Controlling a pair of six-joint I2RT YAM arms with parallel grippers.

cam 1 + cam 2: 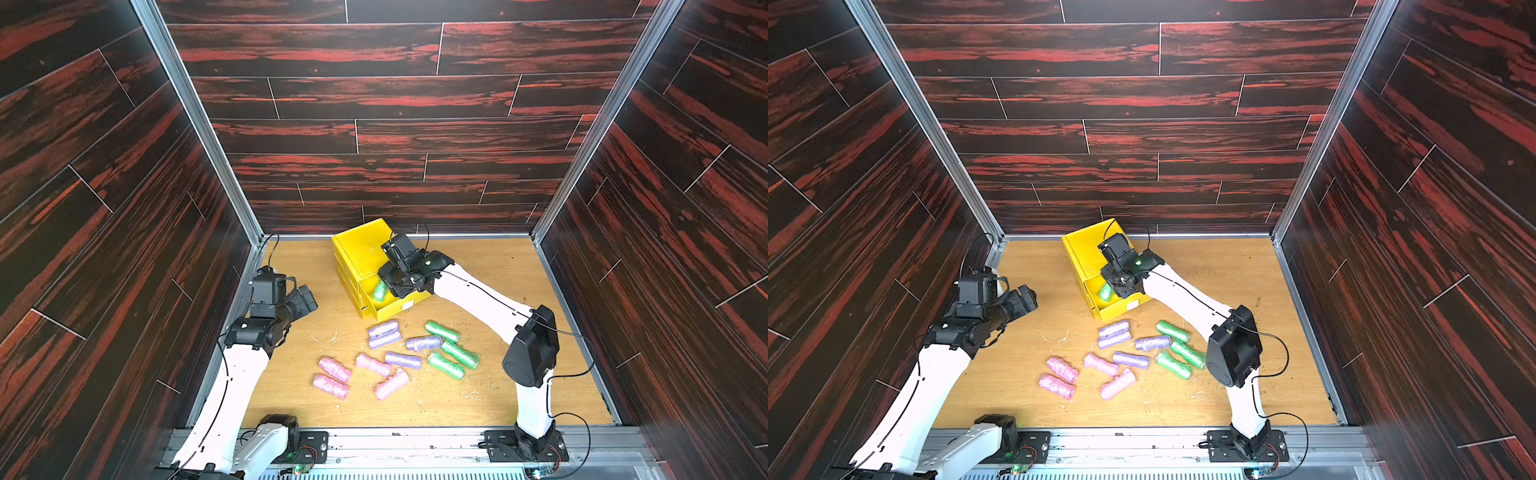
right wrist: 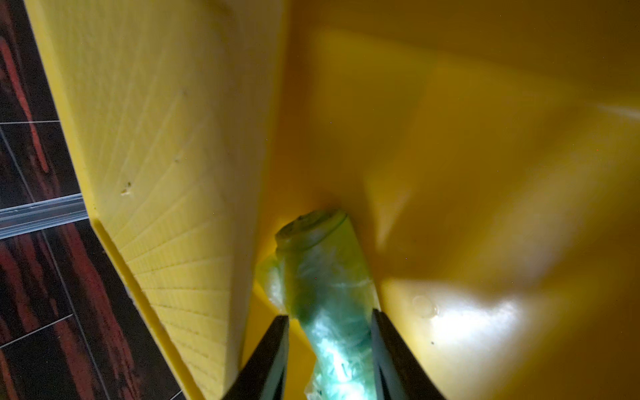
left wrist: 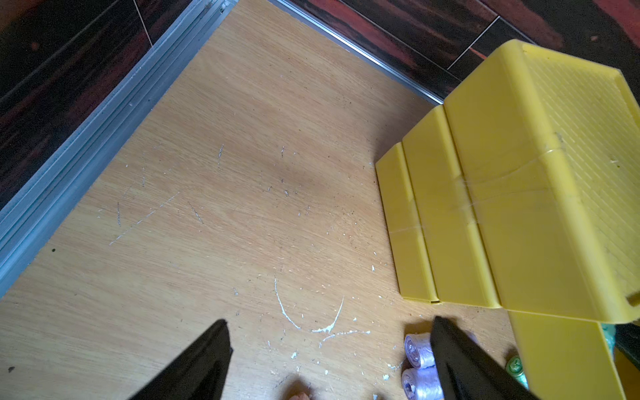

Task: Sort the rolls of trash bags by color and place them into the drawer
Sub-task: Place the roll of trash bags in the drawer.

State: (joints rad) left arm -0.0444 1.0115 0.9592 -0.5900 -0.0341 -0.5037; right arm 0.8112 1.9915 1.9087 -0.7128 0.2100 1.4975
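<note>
Here, in both top views, the yellow chest (image 1: 361, 249) (image 1: 1088, 249) stands near the back edge of the table (image 1: 498, 270), turned a little. One pulled-out drawer (image 1: 401, 306) (image 1: 1121, 308) points toward the front. The right claw (image 1: 390, 286) (image 1: 1117, 289) reaches down into this drawer, and a green roll (image 1: 379, 291) (image 1: 1105, 293) lies inside it, just beside the claw. The left claw (image 1: 309, 297) (image 1: 1027, 299) hangs above the left part of the table, well apart from the chest, with its jaws wide and nothing between them. In front of the chest eleven rolls lie on the table. The four lavender rolls (image 1: 383, 328) are in the middle, the four pink rolls (image 1: 334, 369) are nearer the front and the left, and the three green rolls (image 1: 460, 354) are on the right, near the right arm's elbow.

In the left wrist view, the two black fingers (image 3: 207, 360) stand far apart over scratched wood. The chest (image 3: 502, 207) shows its three stacked levels. The ends of two lavender rolls (image 3: 417, 349) show just beside one finger.

In the right wrist view, the green roll (image 2: 325, 277) lies between the two fingers (image 2: 273, 353), and its far end is down in a corner of the drawer (image 2: 485, 207). The jaws are narrow and close on both sides of the roll. This picture is blurred, so I cannot tell if they press the roll or only stand beside it.
</note>
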